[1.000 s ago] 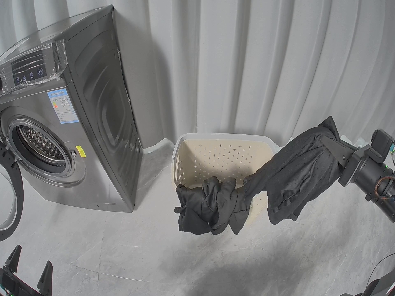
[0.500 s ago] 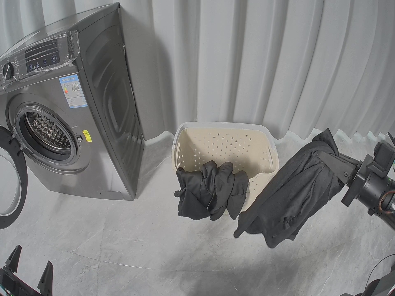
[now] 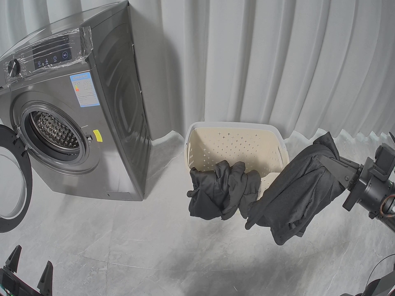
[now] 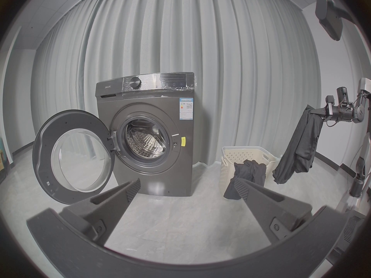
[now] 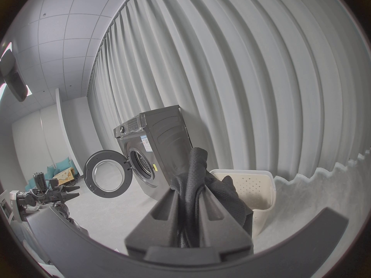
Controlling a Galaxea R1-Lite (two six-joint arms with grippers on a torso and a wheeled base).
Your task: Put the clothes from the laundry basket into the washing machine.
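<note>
Dark, limp garment [image 3: 297,194] in right claw [image 5: 189,202]

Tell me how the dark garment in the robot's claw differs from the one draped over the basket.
The held garment hangs in the air from the right gripper, beside the laundry basket; the draped garment rests over the basket's front rim, ungripped. The held garment hangs long; the draped garment is bunched in folds. Both are dark cloth.

Bright, even light, faint soft shadows, fisheye-curved wrist views.
</note>
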